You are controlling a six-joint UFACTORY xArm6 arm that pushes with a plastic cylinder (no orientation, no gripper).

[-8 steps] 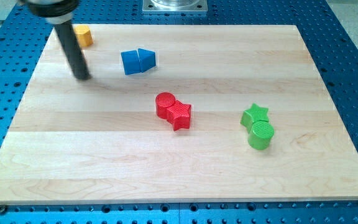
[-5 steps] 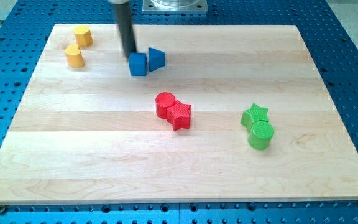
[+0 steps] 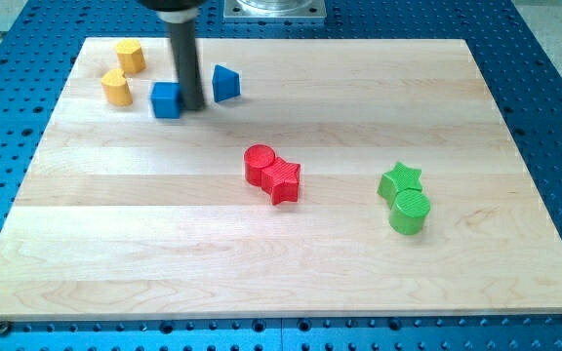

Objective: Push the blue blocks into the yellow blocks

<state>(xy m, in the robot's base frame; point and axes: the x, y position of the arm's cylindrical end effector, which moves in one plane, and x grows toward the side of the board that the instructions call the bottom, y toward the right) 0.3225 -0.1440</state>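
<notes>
Two yellow blocks sit at the view's top left: one (image 3: pixel 130 56) near the board's top edge, another (image 3: pixel 116 88) just below it. A blue cube (image 3: pixel 167 99) lies a little to the right of the lower yellow block, apart from it. My tip (image 3: pixel 193 105) stands between the blue cube and a blue wedge-shaped block (image 3: pixel 225 84), touching the cube's right side. The wedge lies a short gap to the tip's right.
A red cylinder (image 3: pixel 260 163) and a red star (image 3: pixel 283 180) touch near the board's middle. A green star (image 3: pixel 400 180) and a green cylinder (image 3: pixel 410 211) touch at the right. The wooden board (image 3: pixel 515 244) lies on a blue perforated table.
My tip swung from the left side over to the blue blocks, came down between them and pushed the blue cube left toward the yellow blocks. The blue wedge shifted slightly left.
</notes>
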